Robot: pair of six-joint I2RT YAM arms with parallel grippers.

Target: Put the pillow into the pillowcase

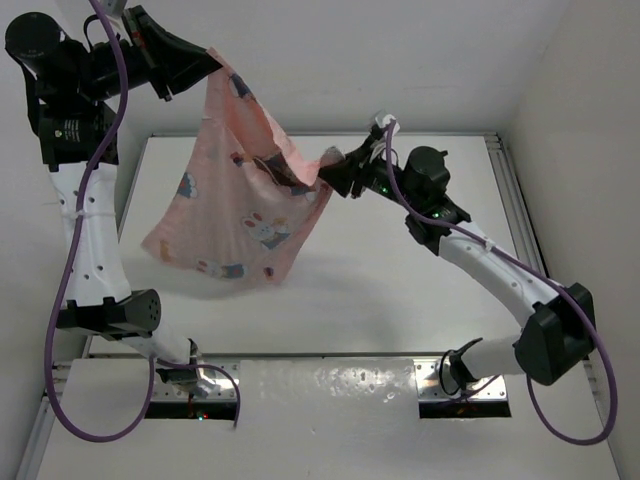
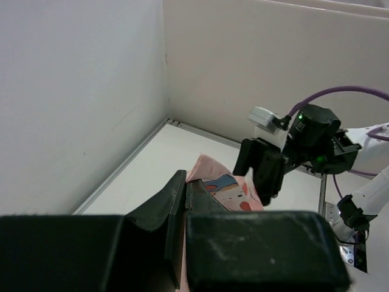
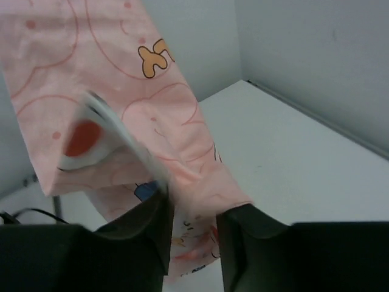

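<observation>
The pink pillowcase (image 1: 235,215) with cartoon prints hangs in the air over the left half of the table. My left gripper (image 1: 212,62) is raised high at the back left and is shut on its top corner; the cloth (image 2: 225,182) pokes out just past the closed fingertips (image 2: 185,182). My right gripper (image 1: 333,178) is lower, at the cloth's right edge. In the right wrist view its fingers (image 3: 193,213) are parting, with a bunched fold of the pillowcase (image 3: 158,121) between them. The pillow is out of view.
The white table (image 1: 400,280) lies under the hanging cloth, with white walls at the back and on both sides. A metal rail (image 1: 505,180) runs along the right edge. The arms' mounting plate (image 1: 330,385) spans the near edge.
</observation>
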